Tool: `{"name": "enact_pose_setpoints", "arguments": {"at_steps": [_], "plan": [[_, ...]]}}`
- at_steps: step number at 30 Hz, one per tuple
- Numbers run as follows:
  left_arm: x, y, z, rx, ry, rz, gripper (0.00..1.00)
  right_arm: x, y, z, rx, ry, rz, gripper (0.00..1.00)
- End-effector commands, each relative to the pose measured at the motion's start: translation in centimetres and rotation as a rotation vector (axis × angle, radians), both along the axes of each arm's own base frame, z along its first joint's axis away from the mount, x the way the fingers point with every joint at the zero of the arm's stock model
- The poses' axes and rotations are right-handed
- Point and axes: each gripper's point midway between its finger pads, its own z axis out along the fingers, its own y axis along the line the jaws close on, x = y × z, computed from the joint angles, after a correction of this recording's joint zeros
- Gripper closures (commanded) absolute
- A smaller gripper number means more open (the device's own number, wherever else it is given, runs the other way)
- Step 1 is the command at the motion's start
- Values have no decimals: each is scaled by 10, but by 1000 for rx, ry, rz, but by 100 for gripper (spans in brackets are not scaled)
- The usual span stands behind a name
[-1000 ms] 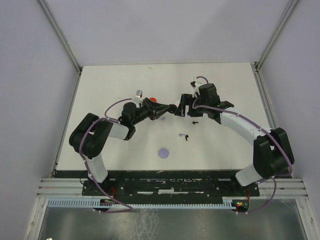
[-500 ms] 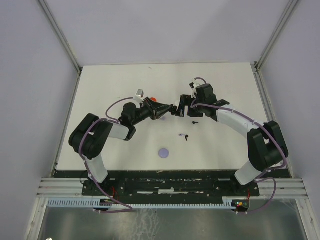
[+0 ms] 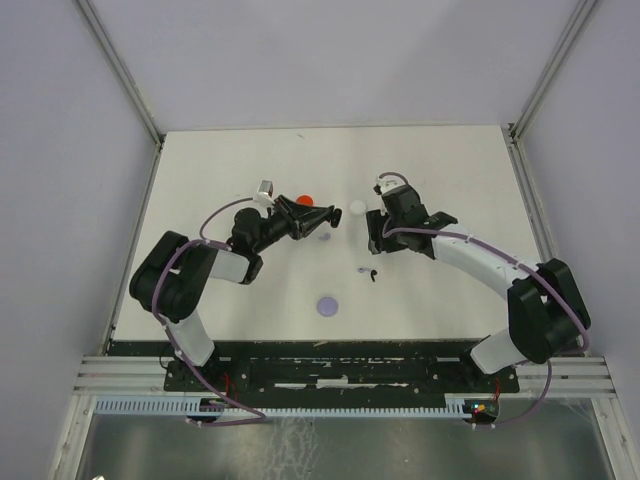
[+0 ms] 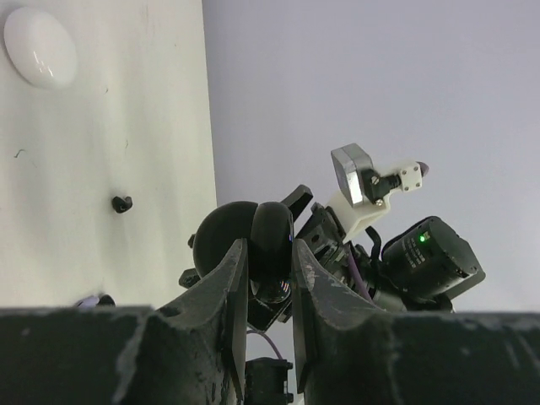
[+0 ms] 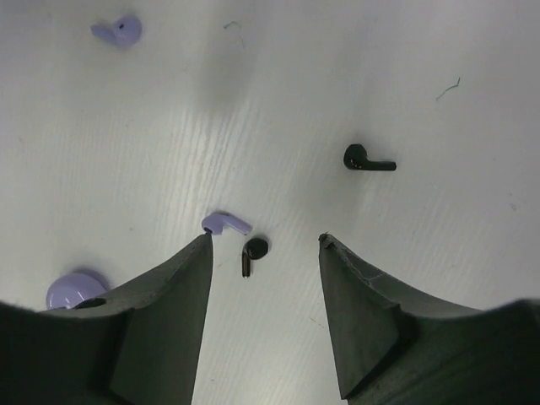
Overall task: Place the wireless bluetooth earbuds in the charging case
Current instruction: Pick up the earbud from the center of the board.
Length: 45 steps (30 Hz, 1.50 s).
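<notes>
My left gripper [image 3: 328,216] is shut on a round black charging case [image 4: 272,221] and holds it above the table; the jaws pinch it from both sides in the left wrist view. My right gripper [image 3: 377,238] is open and empty, low over the table. In the right wrist view its open gripper [image 5: 264,240] frames a black earbud [image 5: 253,250] and a lavender earbud [image 5: 225,223]. Another black earbud [image 5: 368,160] lies farther off, and another lavender earbud [image 5: 118,30] farther still. The close pair also shows in the top view [image 3: 369,273].
A white disc [image 3: 357,208] lies between the two grippers and shows in the left wrist view [image 4: 40,46]. A red disc [image 3: 304,200] sits behind the left gripper. A lavender disc [image 3: 327,305] lies nearer the bases. The cell walls ring the table.
My right gripper has drawn back from the left gripper and dropped toward the earbuds, uncovering the white disc. My left gripper has shifted slightly left with the black case.
</notes>
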Motion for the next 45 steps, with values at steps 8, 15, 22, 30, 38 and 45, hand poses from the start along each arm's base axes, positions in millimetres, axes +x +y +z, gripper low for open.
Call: {"name": "enact_pose_setpoints", "arguments": {"at_steps": [8, 15, 22, 30, 38, 45], "plan": [[-6, 3, 15, -57, -52, -2, 97, -29, 0, -22, -150, 57, 50, 46], [-5, 5, 14, -60, -47, 2, 97, -33, 10, -40, -186, 104, 77, 48], [-5, 10, 14, -61, -48, 8, 97, -33, 16, -52, -195, 128, 87, 49], [-4, 13, 13, -62, -45, 13, 97, -31, 19, -62, -207, 143, 89, 51], [-4, 16, 13, -61, -45, 16, 97, -27, 22, -67, -209, 148, 91, 52], [-4, 17, 14, -62, -47, 17, 97, -26, 23, -70, -215, 155, 91, 55]]}}
